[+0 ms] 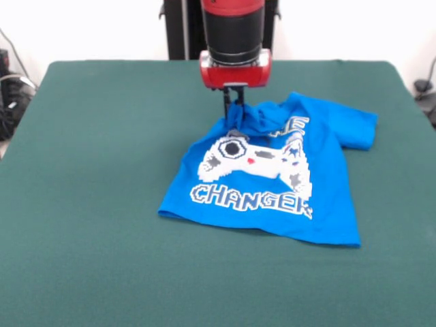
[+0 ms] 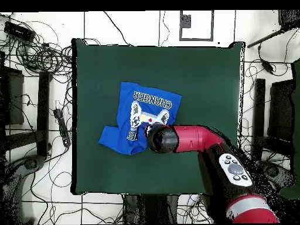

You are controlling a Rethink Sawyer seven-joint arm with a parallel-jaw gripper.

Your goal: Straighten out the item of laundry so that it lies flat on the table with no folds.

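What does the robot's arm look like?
The arm is a fat round tube, shiny red with black bands. A grey panel with round buttons sits on its upper part. At the end there is a red ring, and below it a small, thin black gripper, much narrower than the arm.

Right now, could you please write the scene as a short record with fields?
garment: blue T-shirt with a white game controller print
garment state: lower part flat, top edge bunched up at the gripper
gripper: closed on the bunched shoulder area of the shirt
surface: green table
sleeve: one sleeve spread out to the side
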